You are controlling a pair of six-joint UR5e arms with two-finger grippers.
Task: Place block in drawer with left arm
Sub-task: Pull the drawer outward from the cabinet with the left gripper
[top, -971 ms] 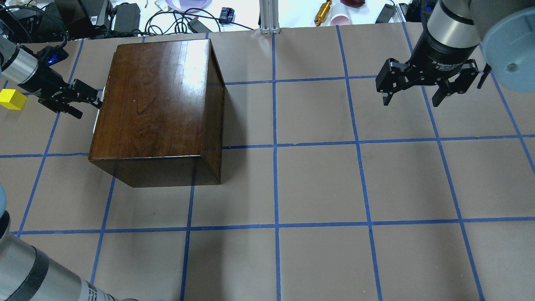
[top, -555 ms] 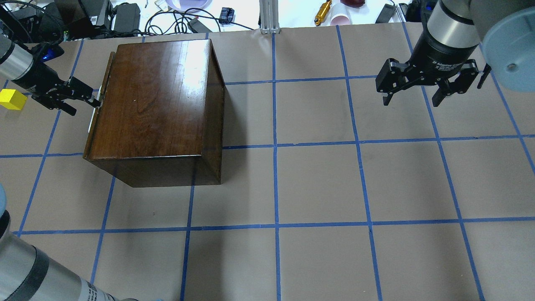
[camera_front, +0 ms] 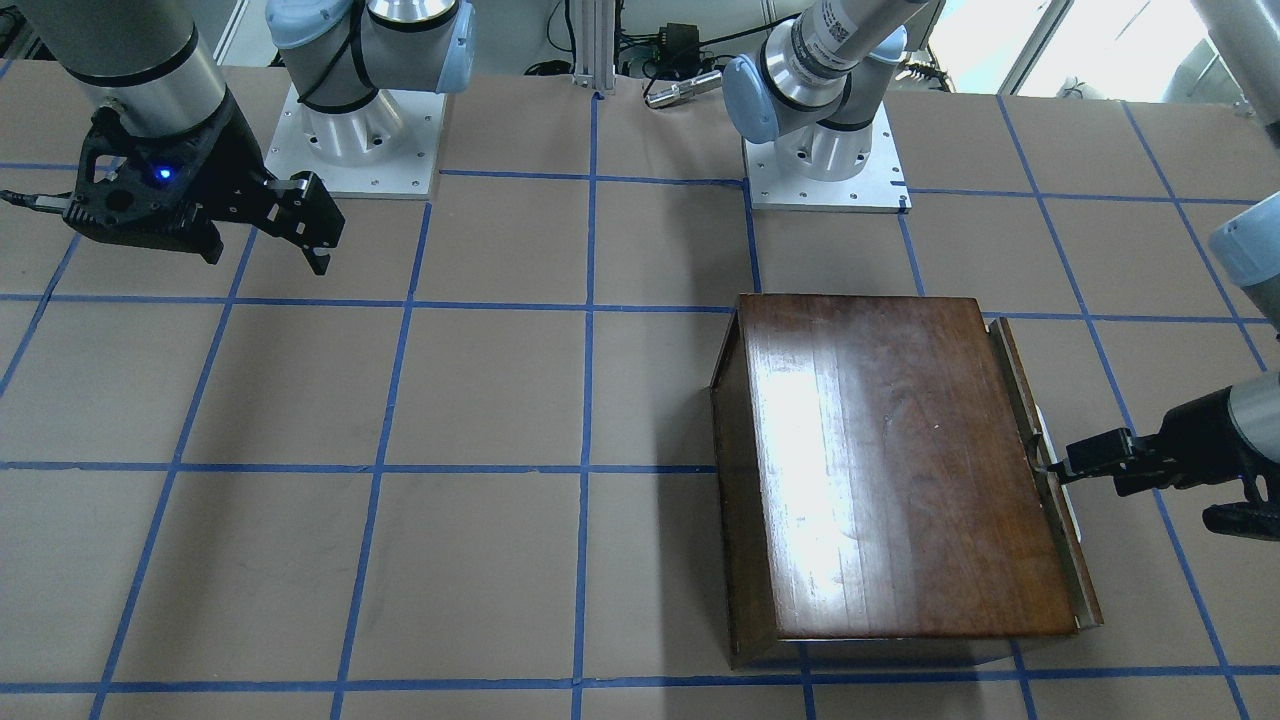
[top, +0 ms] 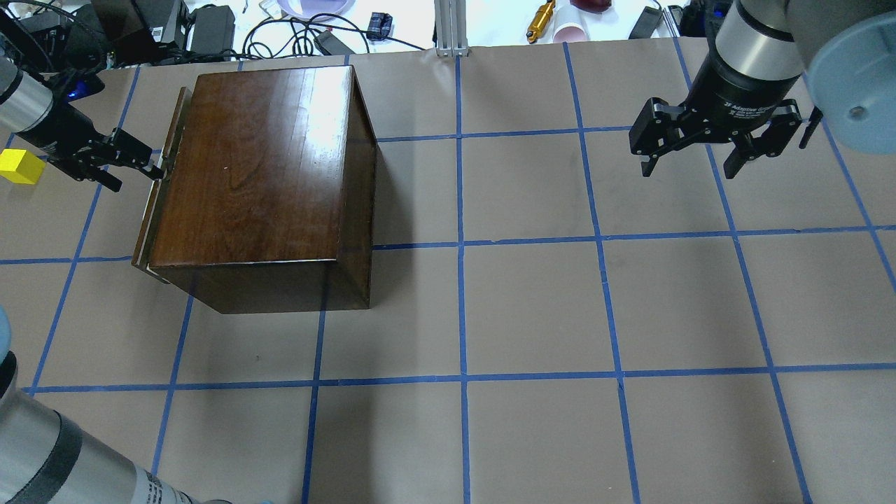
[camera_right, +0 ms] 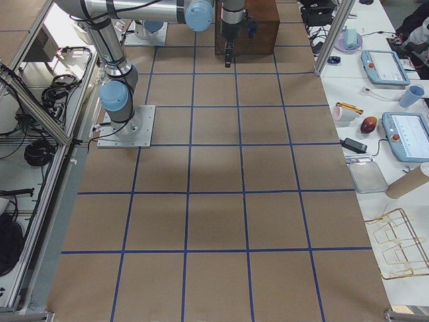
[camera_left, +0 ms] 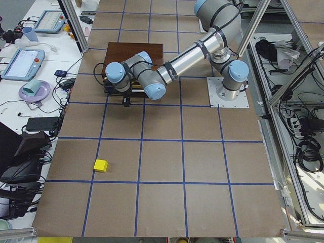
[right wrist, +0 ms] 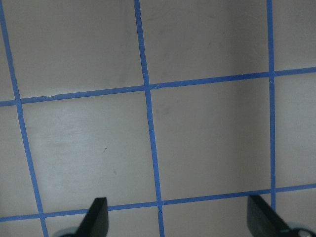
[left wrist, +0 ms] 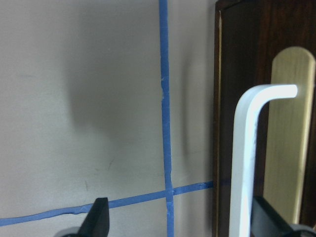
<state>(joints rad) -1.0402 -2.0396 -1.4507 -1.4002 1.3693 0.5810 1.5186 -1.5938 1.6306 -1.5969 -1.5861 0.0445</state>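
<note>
The yellow block lies on the table at the far left, behind my left gripper; it also shows in the exterior left view. The dark-brown cabinet stands left of centre. Its drawer is pulled out a little, with a thin strip of its dark front panel showing. My left gripper is open, with the drawer's white handle between its fingers, close to the right one. My right gripper is open and empty, high over the far right of the table.
Cables, power bricks and small items lie beyond the table's far edge. The cabinet also shows in the front-facing view. Brown paper with blue tape lines covers the table.
My left gripper has moved left, away from the cabinet, and the drawer front has come out with it. The block and the right arm have not moved.
</note>
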